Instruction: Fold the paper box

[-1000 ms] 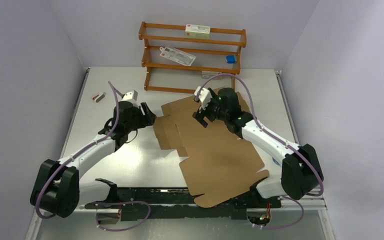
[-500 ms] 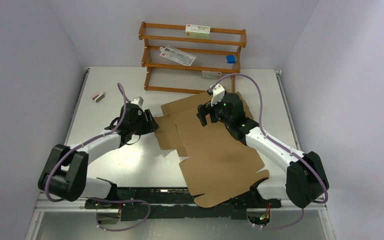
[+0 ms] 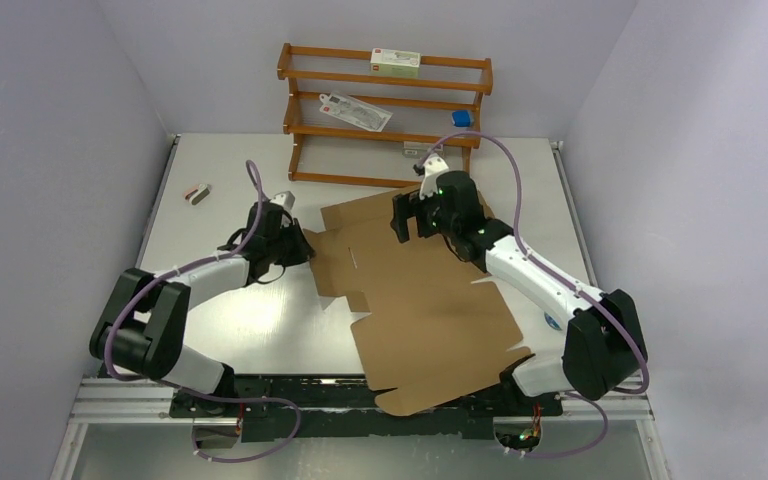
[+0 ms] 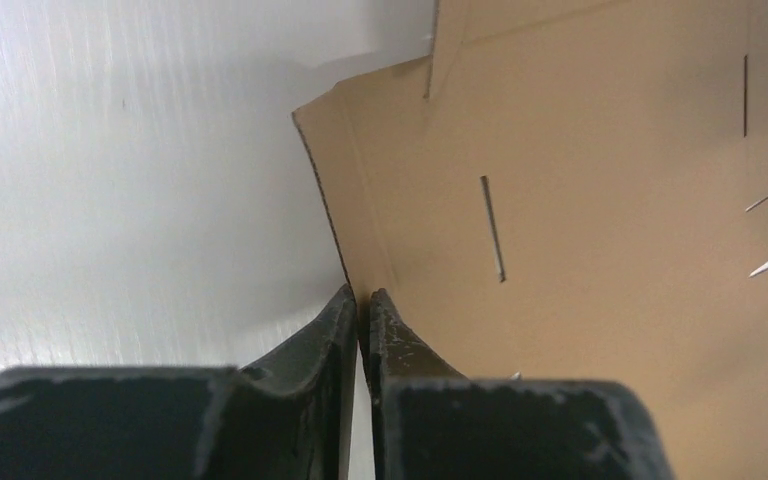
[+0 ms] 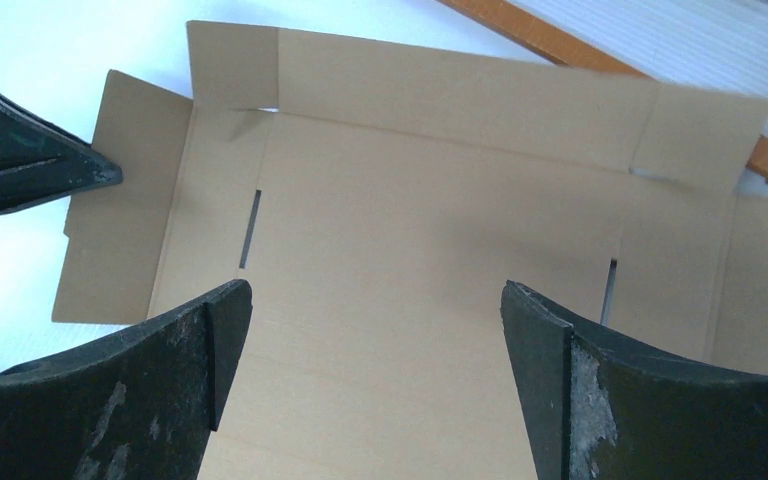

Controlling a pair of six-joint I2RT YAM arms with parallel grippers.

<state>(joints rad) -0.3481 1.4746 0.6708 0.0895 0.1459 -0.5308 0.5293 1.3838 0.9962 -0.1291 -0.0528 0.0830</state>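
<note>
The paper box (image 3: 430,300) lies flat and unfolded on the table as a brown die-cut cardboard sheet, reaching from near the rack to the front edge. My left gripper (image 3: 303,247) is at its left side flap, and the left wrist view shows the gripper (image 4: 360,295) shut on that flap's thin edge, with the sheet (image 4: 600,200) spreading to the right. My right gripper (image 3: 407,215) hovers over the far panel. It (image 5: 370,290) stands open above the box (image 5: 410,180), touching nothing. My left arm's fingers (image 5: 30,160) show at the flap in that view.
An orange-brown wooden rack (image 3: 385,115) stands at the back, just behind the sheet. It holds white cartons (image 3: 396,63) and a small blue item (image 3: 462,118). Its lower rail (image 5: 560,40) shows beyond the sheet. A small item (image 3: 197,193) lies at the table's far left.
My left gripper has moved right to the flap and shut on its edge. My right gripper has opened fully. The sheet has shifted slightly left.
</note>
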